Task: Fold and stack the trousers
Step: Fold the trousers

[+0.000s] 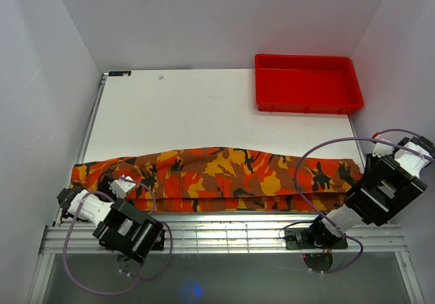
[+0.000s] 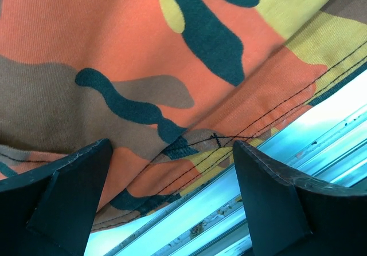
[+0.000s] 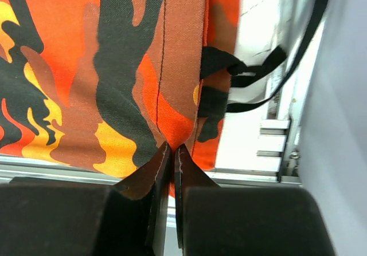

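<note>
Stretching from left to right along the near edge of the table (image 1: 190, 107), the trousers (image 1: 224, 175) are being presented as one long strip, seemingly doubled leg over leg, probably so that the two ends can be brought together next. At the left end, the left gripper (image 2: 172, 146) is being held with its jaws spread wide just above a stitched hem, with nothing being gripped; it is judged to be lining up for a pinch there. At the right end, the right gripper (image 3: 173, 148) is being held closed tight, a thin fold of cloth apparently being pinched between its tips, which would anchor that end. Far right, the red tray (image 1: 309, 105) is sitting well apart from the cloth. The number of layers being pinched is being hidden by the fingers, and the black strap (image 3: 252, 73) beside the cloth cannot be identified.
</note>
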